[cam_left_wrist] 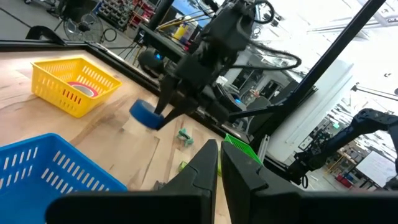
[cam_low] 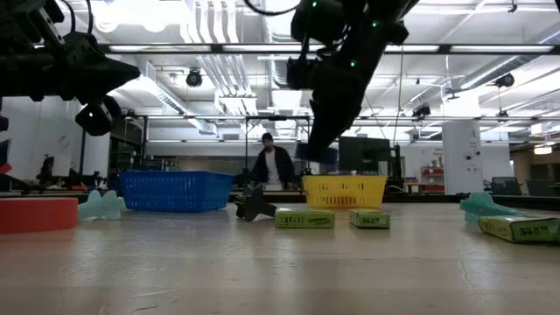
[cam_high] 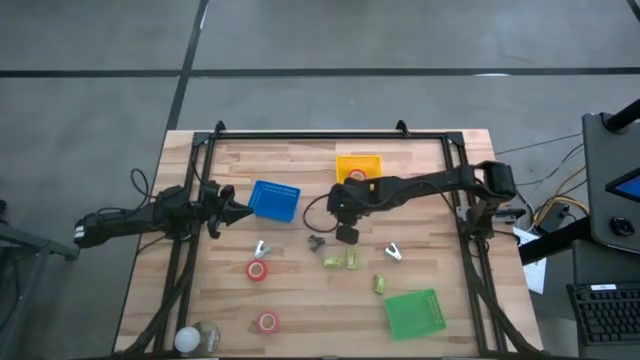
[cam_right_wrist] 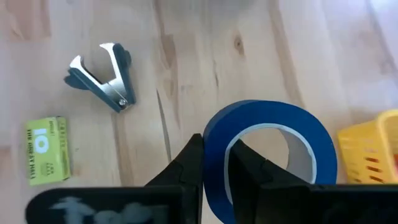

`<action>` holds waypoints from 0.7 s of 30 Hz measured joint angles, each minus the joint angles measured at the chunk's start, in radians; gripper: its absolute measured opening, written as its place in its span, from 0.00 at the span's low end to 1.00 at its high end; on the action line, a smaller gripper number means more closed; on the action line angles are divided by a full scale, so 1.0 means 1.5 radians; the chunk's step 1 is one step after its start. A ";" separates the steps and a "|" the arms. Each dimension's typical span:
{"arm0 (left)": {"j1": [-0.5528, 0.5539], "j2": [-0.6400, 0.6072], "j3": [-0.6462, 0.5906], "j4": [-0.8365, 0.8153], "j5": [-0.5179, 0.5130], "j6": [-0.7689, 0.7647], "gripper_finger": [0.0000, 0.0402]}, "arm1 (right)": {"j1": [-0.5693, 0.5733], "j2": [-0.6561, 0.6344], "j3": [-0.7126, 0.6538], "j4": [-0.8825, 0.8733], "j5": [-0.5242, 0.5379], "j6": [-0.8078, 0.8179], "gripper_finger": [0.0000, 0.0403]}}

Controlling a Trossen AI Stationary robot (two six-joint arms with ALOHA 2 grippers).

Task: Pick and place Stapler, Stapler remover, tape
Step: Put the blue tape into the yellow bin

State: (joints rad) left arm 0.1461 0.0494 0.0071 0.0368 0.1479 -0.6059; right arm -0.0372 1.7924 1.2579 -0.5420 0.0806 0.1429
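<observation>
The blue ring-shaped tape roll (cam_right_wrist: 267, 155) is pinched by its wall alone between the right gripper (cam_right_wrist: 214, 163) fingers, so slippage onto the wooden surface (cam_right_wrist: 205, 56) short of the yellow plastic basket (cam_right_wrist: 370, 152) beside them is judged possible.

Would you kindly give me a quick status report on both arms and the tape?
Right gripper shut on blue tape, held above the table near the yellow basket. Left gripper waits by the blue basket, jaws near closed. Nothing in the way.

A green box (cam_right_wrist: 48, 151) reads "10" (its smaller print is illegible).
</observation>
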 joint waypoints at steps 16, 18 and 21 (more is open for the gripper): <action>0.000 0.000 0.000 0.000 0.000 0.000 0.06 | -0.078 -0.091 -0.012 -0.066 0.087 -0.005 0.10; 0.000 0.000 0.000 0.000 0.000 0.000 0.06 | -0.112 -0.087 -0.012 -0.065 0.087 -0.005 0.10; 0.000 0.000 0.000 0.000 0.000 0.000 0.06 | -0.161 -0.080 -0.015 -0.067 0.081 -0.003 0.12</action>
State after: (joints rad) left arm 0.1459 0.0494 0.0071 0.0368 0.1478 -0.6060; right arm -0.2786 1.6719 1.2350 -0.6420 0.2024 0.1386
